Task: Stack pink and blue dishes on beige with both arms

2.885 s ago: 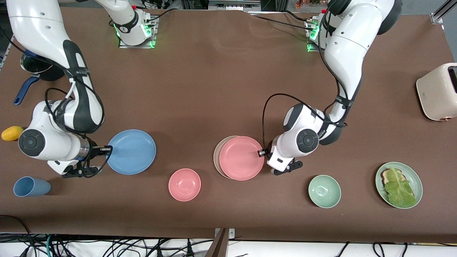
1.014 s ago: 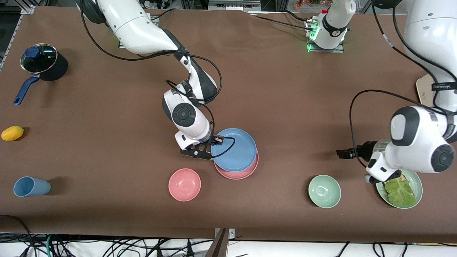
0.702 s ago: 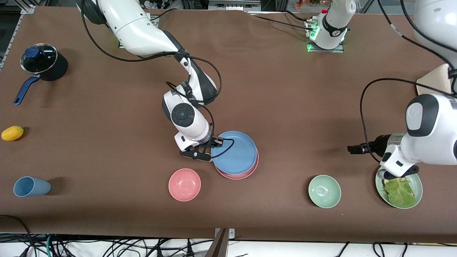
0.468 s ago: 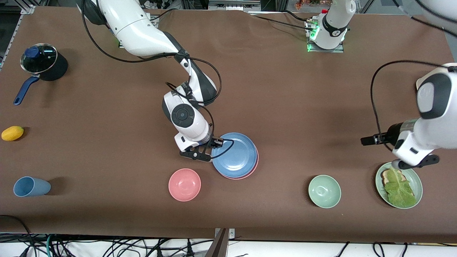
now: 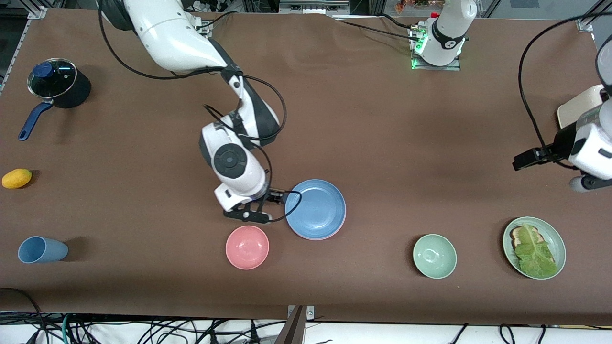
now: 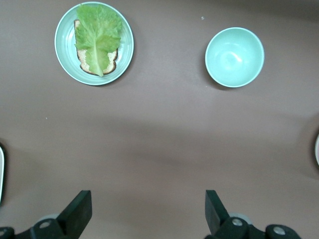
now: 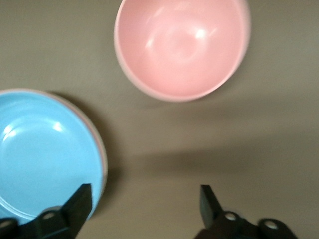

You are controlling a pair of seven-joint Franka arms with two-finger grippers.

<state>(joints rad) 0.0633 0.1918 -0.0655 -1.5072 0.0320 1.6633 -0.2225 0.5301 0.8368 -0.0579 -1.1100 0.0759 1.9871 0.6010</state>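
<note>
Blue plate (image 5: 315,209) tops the stack, pink plate (image 5: 340,226) a sliver beneath — beige hidden. Right gripper (image 5: 276,197) hangs open beside its rim; a careless pull-away could clip it. Left gripper (image 6: 148,211) waits, spread empty over bare table.

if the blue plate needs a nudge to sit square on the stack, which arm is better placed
Right, probably. The right gripper is open beside the blue plate, which tops the stack. The left gripper is open in the air at the left arm's end of the table.
</note>
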